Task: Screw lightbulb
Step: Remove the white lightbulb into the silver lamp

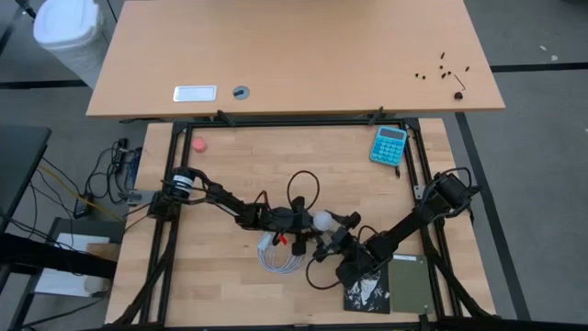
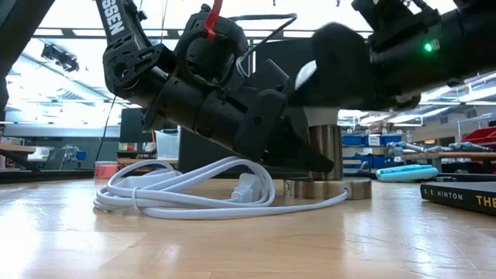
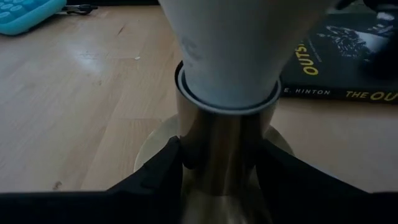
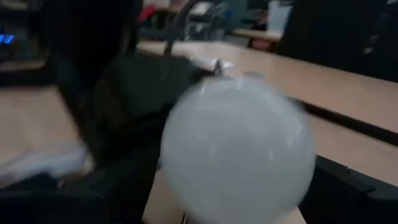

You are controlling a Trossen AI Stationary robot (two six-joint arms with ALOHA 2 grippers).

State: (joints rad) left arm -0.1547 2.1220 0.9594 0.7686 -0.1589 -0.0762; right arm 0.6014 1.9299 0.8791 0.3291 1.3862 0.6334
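The white lightbulb [image 1: 322, 221] stands upright in the silvery socket [image 2: 325, 147], whose round disc base [image 2: 329, 188] rests on the table. My left gripper [image 3: 219, 155] reaches in from the table's left and is shut on the socket's stem just under the lightbulb [image 3: 230, 56]. My right gripper [image 1: 342, 223] comes from the right. It is open, with its fingers standing on either side of the lightbulb's round top [image 4: 239, 149]. That view is blurred, and I see no touch. My left gripper pinches the socket's upright metal stem [image 3: 217, 134] between its two fingers, one on each side, just below the lightbulb's collar. The fingers come from the table's left, slanting slightly down, across the stem. The socket stands upright on its base on the table.
A coiled white cable [image 1: 280, 257] lies on the near side of the socket, under my left arm. A dark book [image 1: 381, 285] lies near the front right. A blue calculator [image 1: 389, 145] sits at the far right and a small red object [image 1: 197, 145] at the far left.
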